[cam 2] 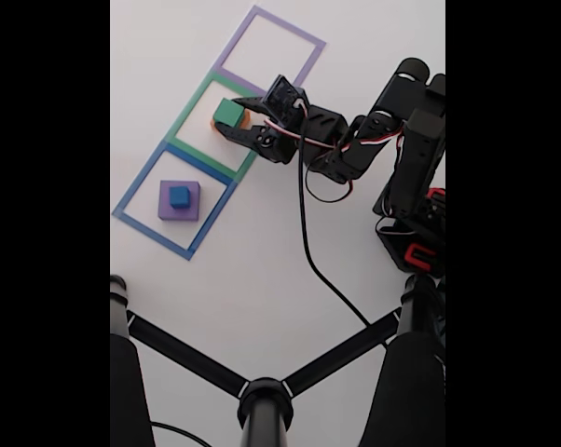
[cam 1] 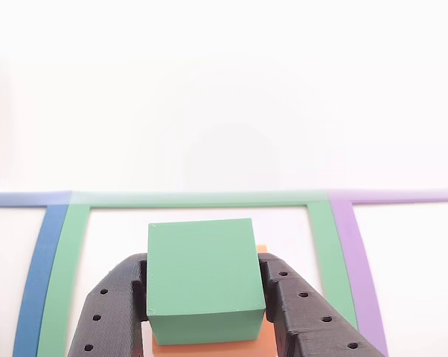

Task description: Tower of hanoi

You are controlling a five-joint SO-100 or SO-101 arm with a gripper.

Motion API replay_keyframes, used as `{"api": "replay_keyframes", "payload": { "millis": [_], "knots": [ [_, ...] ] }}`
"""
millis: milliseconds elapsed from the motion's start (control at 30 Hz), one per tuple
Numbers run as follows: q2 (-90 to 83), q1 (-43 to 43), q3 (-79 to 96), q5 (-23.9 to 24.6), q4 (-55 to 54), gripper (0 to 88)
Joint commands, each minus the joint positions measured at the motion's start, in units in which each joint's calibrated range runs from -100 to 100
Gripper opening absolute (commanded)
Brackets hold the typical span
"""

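Green block (cam 1: 202, 279) pinched between black gripper (cam 1: 203, 305) fingers, seated on orange block (cam 2: 244, 118) inside green tape square (cam 2: 189, 114). Blue cube (cam 2: 179, 196) on purple block (cam 2: 192, 209), in the blue square (cam 2: 136, 197) nearer the fixed view's bottom. Step judged: lifting or placing green. Next calls for a straight vertical move, orange undisturbed.

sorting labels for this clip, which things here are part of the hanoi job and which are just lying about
Part of the job:
green block, between the gripper fingers, on the orange block
purple block with blue cube on it

Just there:
tape outlines
black cable
black stand legs
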State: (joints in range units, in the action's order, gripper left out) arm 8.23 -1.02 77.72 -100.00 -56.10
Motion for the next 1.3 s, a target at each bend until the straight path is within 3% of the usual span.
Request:
{"api": "replay_keyframes", "payload": {
  "millis": [0, 233, 600, 833, 1100, 1267],
  "knots": [
    [-7.1, -0.2, -1.5, 0.0, 5.2, 7.1],
    [-24.7, 0.1, -6.5, 0.0, 30.6, 7.1],
    [-46.1, 3.3, -38.4, 0.0, 101.2, 4.9],
    [-46.4, 6.7, -67.0, 0.0, 133.4, 4.9],
    [-42.9, 12.5, -89.0, 0.0, 155.0, 4.7],
    [-42.8, 16.0, -91.4, 0.0, 155.9, 4.9]
  ]
}}
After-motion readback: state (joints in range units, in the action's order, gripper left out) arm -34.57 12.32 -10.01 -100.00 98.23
